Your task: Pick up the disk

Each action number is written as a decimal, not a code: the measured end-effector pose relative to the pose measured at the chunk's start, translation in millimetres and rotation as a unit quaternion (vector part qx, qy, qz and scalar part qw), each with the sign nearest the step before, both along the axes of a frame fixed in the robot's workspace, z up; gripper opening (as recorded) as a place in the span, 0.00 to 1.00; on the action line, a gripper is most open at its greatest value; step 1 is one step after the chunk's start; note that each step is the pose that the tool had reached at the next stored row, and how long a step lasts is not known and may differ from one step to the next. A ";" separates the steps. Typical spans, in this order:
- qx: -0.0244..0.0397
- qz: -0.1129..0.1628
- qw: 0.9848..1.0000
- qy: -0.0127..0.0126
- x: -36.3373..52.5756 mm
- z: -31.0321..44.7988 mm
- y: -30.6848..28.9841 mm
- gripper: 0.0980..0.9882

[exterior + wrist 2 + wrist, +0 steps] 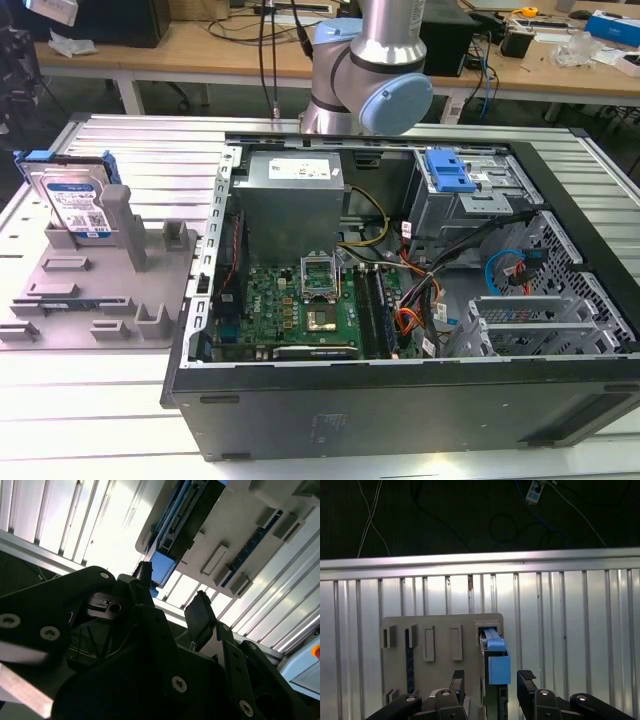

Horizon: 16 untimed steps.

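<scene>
Progress is nil: the disk (75,200) stands upright in the grey fixture (100,300), ungrasped. In the first wrist view the tool (491,680) hangs well apart from it, spread and empty.

silver disk (72,200) w/ blue-wht label (82,213), gry fixture (100,290), blk tool (492,678)

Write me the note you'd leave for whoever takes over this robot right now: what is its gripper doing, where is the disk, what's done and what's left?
Gripper: jaws open, holding nothing.
Disk: standing on edge in the grey fixture, on the exterior view's left of the open computer case. In the first wrist view it lines up with the gap between the jaws, apart from them.
Done: no part of the pick-up shows yet.
Left: the disk is not yet gripped or lifted.
</scene>
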<state>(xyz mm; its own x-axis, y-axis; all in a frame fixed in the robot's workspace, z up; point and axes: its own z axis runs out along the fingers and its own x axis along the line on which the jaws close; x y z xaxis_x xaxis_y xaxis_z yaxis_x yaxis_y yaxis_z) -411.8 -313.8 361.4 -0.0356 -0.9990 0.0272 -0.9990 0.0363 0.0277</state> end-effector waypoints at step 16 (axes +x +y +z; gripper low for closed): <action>0.000 0.000 1.000 0.000 6.3 -17.8 0.1 0.50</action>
<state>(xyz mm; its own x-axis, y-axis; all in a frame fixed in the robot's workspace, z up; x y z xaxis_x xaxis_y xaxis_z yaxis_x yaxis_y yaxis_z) -405.6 -313.8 343.6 -0.0355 -0.9990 0.0275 -0.9990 0.0362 0.0278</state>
